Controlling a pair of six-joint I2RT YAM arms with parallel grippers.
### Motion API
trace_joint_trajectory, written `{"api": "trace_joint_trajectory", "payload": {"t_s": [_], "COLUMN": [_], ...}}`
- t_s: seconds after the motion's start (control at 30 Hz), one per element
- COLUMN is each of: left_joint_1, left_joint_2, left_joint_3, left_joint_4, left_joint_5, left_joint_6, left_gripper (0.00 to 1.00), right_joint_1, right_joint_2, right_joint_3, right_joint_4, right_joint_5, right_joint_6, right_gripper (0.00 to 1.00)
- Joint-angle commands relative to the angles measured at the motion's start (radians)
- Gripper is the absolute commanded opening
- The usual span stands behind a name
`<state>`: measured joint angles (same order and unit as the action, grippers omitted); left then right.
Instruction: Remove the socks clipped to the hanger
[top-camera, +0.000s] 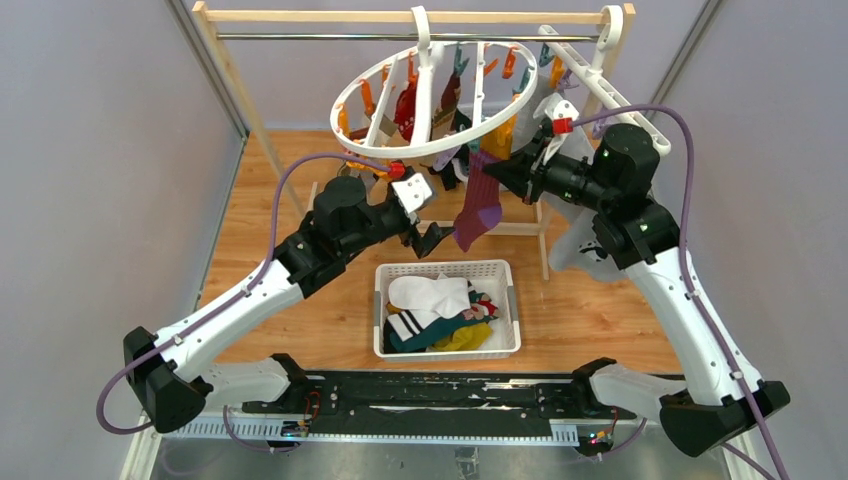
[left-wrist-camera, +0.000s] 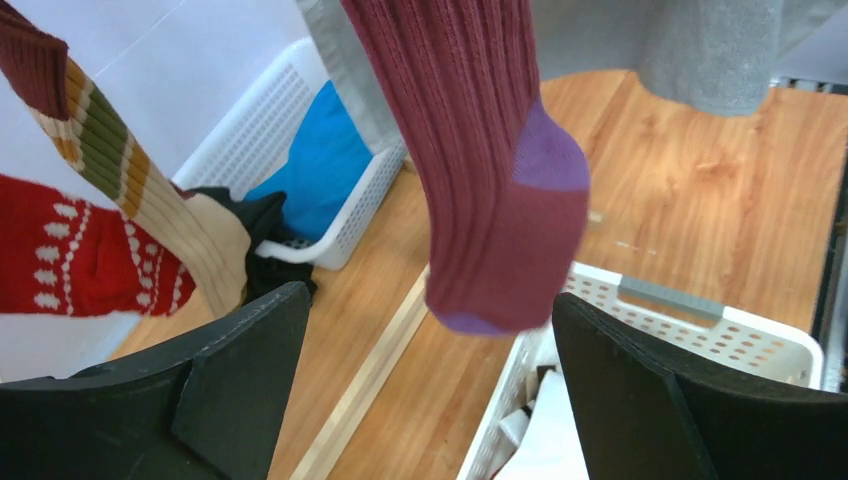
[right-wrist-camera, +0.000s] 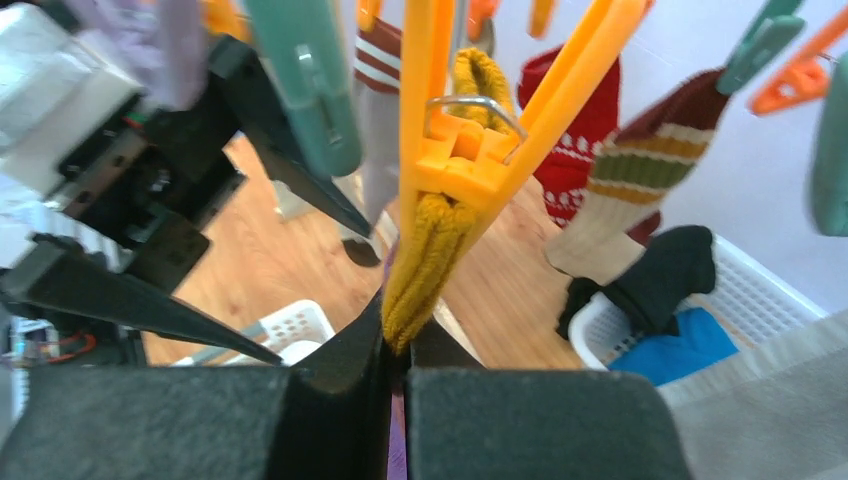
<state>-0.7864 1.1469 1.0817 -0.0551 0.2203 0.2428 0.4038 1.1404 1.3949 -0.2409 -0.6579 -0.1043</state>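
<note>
Right gripper jaws pinching mustard cuff of maroon sock just below orange clip. Left gripper jaws spread wide, flanking sock toe.

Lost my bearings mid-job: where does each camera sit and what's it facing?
Top external: above, behind both arms, facing down on hanger, basket; arms show whole.
Left wrist: behind the left gripper, open, facing the maroon sock.
Right wrist: behind the right gripper, shut on that sock's yellow cuff, facing the orange clip.
Shared: top and left wrist both show sock and basket.
</note>
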Motion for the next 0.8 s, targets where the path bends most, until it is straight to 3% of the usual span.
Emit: {"api": "trace_joint_trajectory", "payload": {"t_s": [0.0, 0.27, 0.4, 0.57, 0.77], "left_joint_1": [0.003, 0.003, 0.003, 0.003, 0.003], "left_joint_2": [0.001, 0.07, 0.081, 0.083, 0.112], "left_joint_3": [0.014, 0.034, 0.025, -0.017, -0.015], "left_joint_4": [0.097, 0.155, 0.182, 0.261, 0.276], "left_joint_5": [0.12, 0.287, 0.354, 0.381, 0.415], "left_joint_6": [-0.022, -0.076, -0.126, -0.194, -0.222], "left_gripper": [0.96, 0.96, 0.87, 0.66, 0.16], "right_joint_1": [0.003, 0.003, 0.003, 0.002, -0.011], "right_joint_2": [-0.049, -0.06, -0.064, -0.065, -0.069], "right_joint_3": [-0.041, -0.089, -0.109, -0.128, -0.137], "right_joint_4": [0.101, 0.211, 0.262, 0.276, 0.282], "right_joint_5": [-0.116, -0.249, -0.269, -0.253, -0.217], "right_joint_6": [0.179, 0.332, 0.373, 0.373, 0.376], "right_gripper": [0.0, 0.0, 0.0, 0.0, 0.06]}}
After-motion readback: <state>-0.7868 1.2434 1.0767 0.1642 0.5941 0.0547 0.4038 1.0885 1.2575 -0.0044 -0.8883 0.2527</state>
